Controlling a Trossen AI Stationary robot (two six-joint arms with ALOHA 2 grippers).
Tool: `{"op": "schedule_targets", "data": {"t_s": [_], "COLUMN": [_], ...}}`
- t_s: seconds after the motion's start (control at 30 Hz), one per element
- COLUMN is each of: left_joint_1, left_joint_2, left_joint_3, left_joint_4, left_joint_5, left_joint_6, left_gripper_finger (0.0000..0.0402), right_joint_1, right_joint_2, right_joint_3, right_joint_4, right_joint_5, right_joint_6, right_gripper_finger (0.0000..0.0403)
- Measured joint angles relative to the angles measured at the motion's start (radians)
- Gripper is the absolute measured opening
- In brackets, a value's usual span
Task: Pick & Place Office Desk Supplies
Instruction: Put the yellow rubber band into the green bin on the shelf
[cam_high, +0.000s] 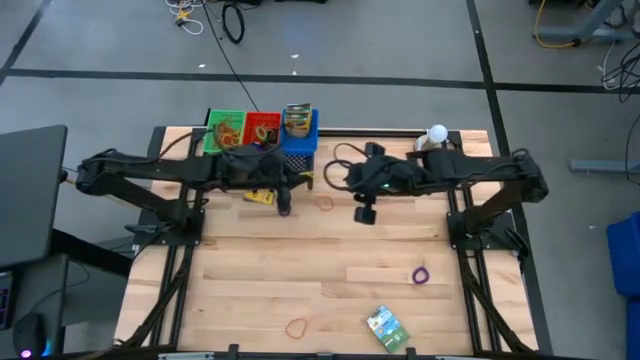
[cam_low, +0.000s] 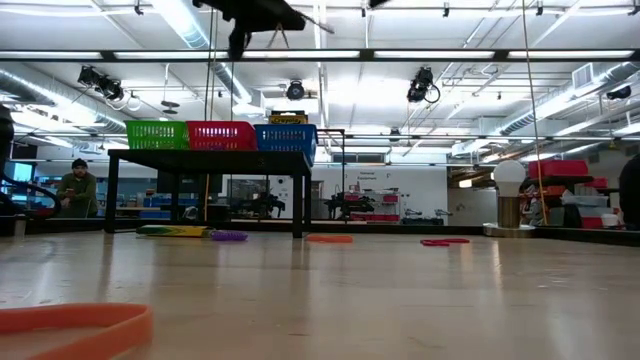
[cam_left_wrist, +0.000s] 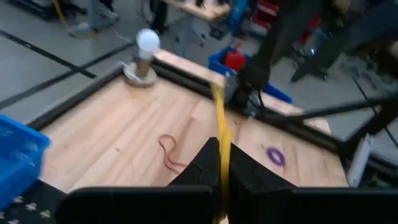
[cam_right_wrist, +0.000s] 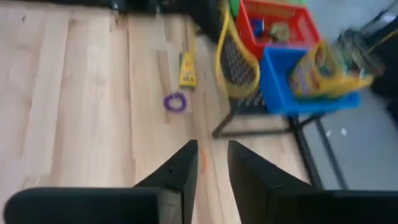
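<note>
Wood table, baskets at 12 o'clock. Left gripper clenched on a yellow rubber band, seen in both wrist views; right gripper parted, holding nothing.

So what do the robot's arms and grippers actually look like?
Both arms are dark, jointed and slim, with black cables running along them. The left gripper and the right gripper each end in two dark, flat, tapering fingers. I can't make out any markings.
</note>
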Motion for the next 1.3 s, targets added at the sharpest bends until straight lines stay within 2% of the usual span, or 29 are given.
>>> {"op": "schedule_targets", "data": {"t_s": [0.07,0.17,0.23,0.33,0.4,0.53,0.6,0.73,0.93,1.17,1.3], "left_joint_1": [0.001,0.014,0.035,0.082,0.139,0.293,0.379,0.574,0.825,0.971,0.980], "left_joint_2": [-0.026,-0.058,-0.077,-0.084,-0.087,-0.093,-0.102,-0.102,-0.070,-0.058,-0.060], "left_joint_3": [0.001,0.015,0.057,0.157,0.224,0.301,0.302,0.282,0.207,0.141,0.138], "left_joint_4": [-0.030,-0.086,-0.181,-0.362,-0.518,-0.740,-0.801,-0.906,-0.900,-0.865,-0.866], "left_joint_5": [-0.041,-0.106,-0.168,-0.255,-0.276,-0.247,-0.239,-0.147,-0.016,0.096,0.134], "left_joint_6": [-0.019,-0.048,-0.059,-0.090,-0.138,-0.209,-0.214,-0.193,-0.126,-0.083,-0.066], "left_gripper_finger": [0.0003,0.0003,0.0003,0.0003,0.0003,0.0003,0.0003,0.0003,0.0003,0.0007,0.0038], "right_joint_1": [-0.013,-0.039,-0.052,-0.057,-0.057,-0.054,-0.054,-0.054,-0.054,-0.054,-0.054], "right_joint_2": [-0.049,-0.127,-0.180,-0.244,-0.269,-0.307,-0.310,-0.310,-0.310,-0.309,-0.309], "right_joint_3": [-0.078,-0.240,-0.338,-0.444,-0.493,-0.544,-0.551,-0.552,-0.552,-0.552,-0.552], "right_joint_4": [0.005,0.096,0.176,0.261,0.286,0.326,0.326,0.328,0.326,0.323,0.323], "right_joint_5": [-0.026,-0.091,-0.127,-0.147,-0.150,-0.150,-0.150,-0.149,-0.149,-0.149,-0.149], "right_joint_6": [0.018,0.023,0.047,0.099,0.120,0.132,0.132,0.112,0.089,0.079,0.078], "right_gripper_finger": [0.0085,0.0038,0.0011,0.0014,0.0015,0.0004,0.0007,0.0006,0.0006,0.0007,0.0008]}}
